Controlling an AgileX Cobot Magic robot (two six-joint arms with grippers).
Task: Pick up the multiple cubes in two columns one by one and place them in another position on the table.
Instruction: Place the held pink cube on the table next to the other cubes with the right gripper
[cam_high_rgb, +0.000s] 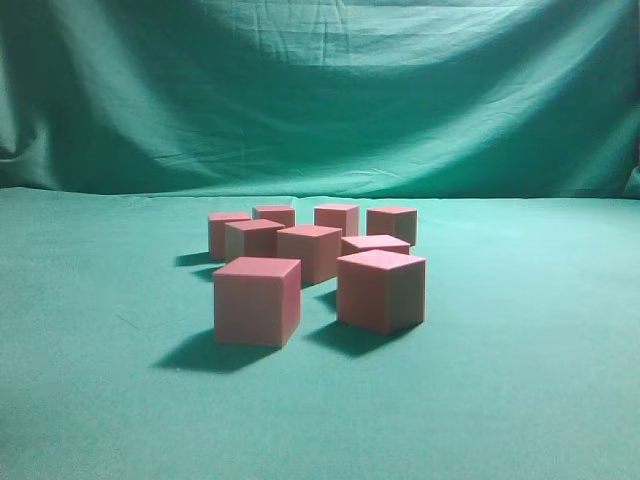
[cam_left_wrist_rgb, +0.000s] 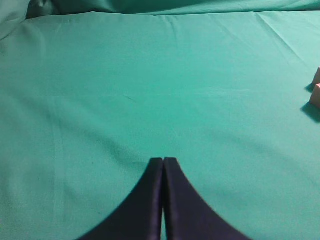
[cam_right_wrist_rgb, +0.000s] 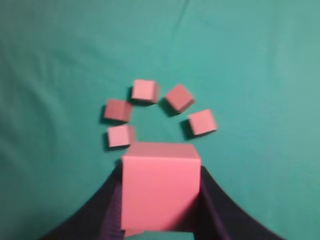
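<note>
Several reddish-pink cubes (cam_high_rgb: 257, 300) stand bunched in the middle of the green table (cam_high_rgb: 520, 400) in the exterior view, where neither gripper shows. In the right wrist view my right gripper (cam_right_wrist_rgb: 161, 172) is shut on one cube (cam_right_wrist_rgb: 160, 192), held high above the cloth between its dark fingers (cam_right_wrist_rgb: 215, 205). Far below it several more cubes (cam_right_wrist_rgb: 145, 91) lie in a loose arc. My left gripper (cam_left_wrist_rgb: 163, 160) is shut with nothing in it, hovering over bare cloth. Two cube corners (cam_left_wrist_rgb: 315, 96) peek in at the right edge of the left wrist view.
A wrinkled green curtain (cam_high_rgb: 320, 90) hangs behind the table. Green cloth stretches to the left, right and front of the cube cluster.
</note>
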